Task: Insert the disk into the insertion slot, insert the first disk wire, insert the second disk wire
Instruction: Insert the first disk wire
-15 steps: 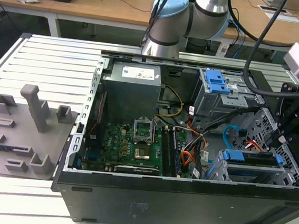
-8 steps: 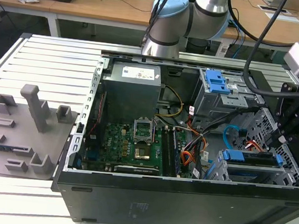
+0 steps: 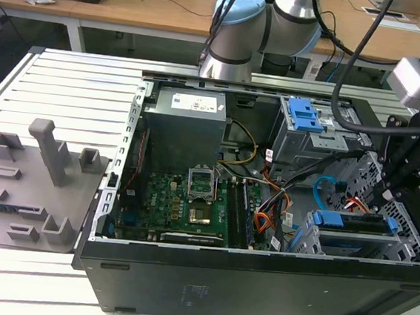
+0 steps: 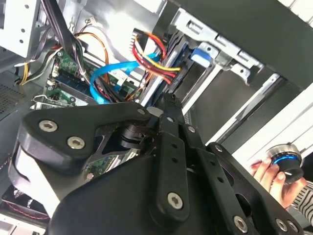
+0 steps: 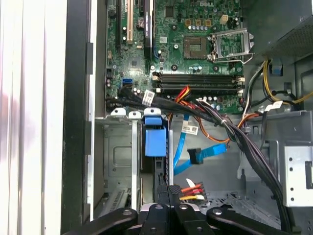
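Black gripper (image 5: 168, 190), fingers together, hangs near the blue-framed silver disk (image 5: 155, 141). It sits in the grey perforated-metal insertion slot (image 3: 303, 237), exterior view's lower right.

The disk (image 5: 155, 141) stood edge-on in the insertion slot (image 5: 117, 156), its blue carrier showing between the grey metal walls. Just beside the disk, a blue flat cable (image 5: 195, 156) ended in a free plug. A black cable bundle (image 5: 195, 110) crossed just beyond the disk's blue end, and the green motherboard (image 5: 161, 44) lay farther beyond it. The gripper (image 5: 168, 191) sat close to the disk, with a red, yellow and black wire plug (image 5: 193, 191) just beside it.
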Robot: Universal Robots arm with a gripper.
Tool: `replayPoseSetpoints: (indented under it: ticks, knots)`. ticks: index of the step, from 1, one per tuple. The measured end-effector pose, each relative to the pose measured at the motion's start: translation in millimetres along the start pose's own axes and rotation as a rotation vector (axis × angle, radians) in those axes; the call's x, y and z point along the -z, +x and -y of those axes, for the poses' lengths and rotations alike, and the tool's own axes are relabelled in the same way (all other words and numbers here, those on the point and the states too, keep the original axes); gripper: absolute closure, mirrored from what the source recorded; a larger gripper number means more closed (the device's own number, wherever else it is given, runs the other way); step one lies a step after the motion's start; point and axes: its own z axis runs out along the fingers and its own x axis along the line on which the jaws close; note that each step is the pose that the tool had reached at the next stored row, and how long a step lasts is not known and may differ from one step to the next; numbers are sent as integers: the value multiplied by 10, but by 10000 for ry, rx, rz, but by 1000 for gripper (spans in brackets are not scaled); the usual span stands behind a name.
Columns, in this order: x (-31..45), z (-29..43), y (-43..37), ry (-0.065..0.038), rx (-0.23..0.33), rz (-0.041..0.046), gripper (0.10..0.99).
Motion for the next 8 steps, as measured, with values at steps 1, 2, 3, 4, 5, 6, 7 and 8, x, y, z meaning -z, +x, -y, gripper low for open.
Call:
replayPoseSetpoints:
  ticks: [1,2,3,4,5,6,7,8]
  knots:
    - [-3,-32,1,1,0,1,980]
    - [-5,-53,1,0,0,1,980]
    - [-9,-98,2,1,1,0,980]
    - [-13,-144,3,0,0,1,980]
    - [-17,-191,3,0,0,1,980]
    - [-23,-254,5,0,-1,1,980]
    - [-23,-253,5,0,0,0,980]
    - [-23,-253,5,0,1,1,980]
